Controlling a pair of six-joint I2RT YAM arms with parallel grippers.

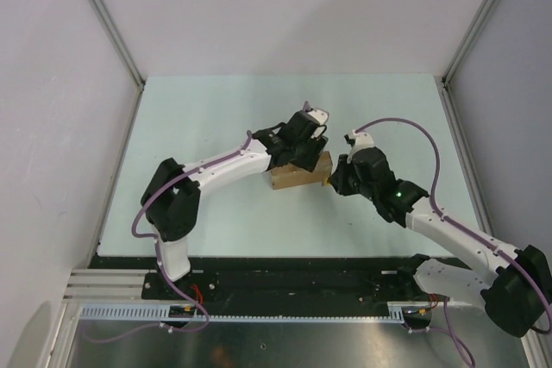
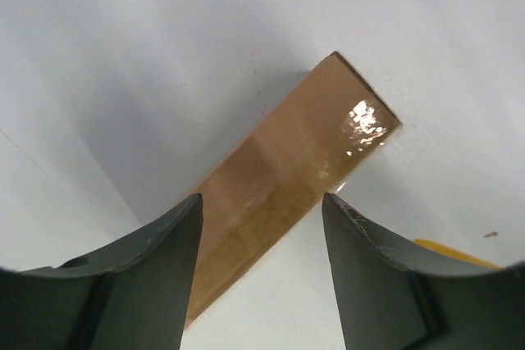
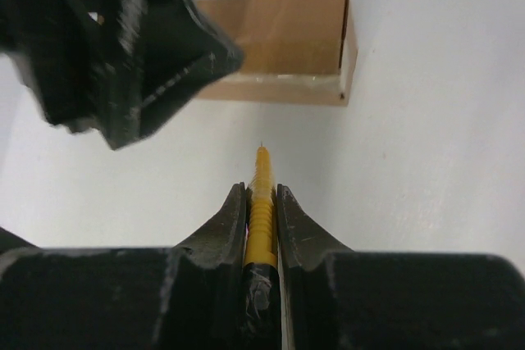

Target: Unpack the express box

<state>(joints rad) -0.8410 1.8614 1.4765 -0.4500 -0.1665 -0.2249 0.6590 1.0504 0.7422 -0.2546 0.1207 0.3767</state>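
Observation:
The express box point(image 1: 299, 175) is a small brown cardboard carton lying flat mid-table with shiny tape along its top. My left gripper point(image 1: 304, 158) hovers over the box's top. In the left wrist view that gripper point(image 2: 261, 202) is open. The box point(image 2: 295, 170) runs diagonally beneath it, between the two fingers. My right gripper point(image 1: 335, 181) is at the box's right end. It point(image 3: 261, 190) is shut on a yellow-and-black utility knife point(image 3: 261, 202), whose tip points at the box point(image 3: 279, 34) a short way off.
The pale green table point(image 1: 216, 118) is bounded by white walls and metal frame posts point(image 1: 105, 19). The black base plate point(image 1: 285, 277) runs along the near edge. A sliver of the yellow knife point(image 2: 455, 252) shows past my left gripper's right finger.

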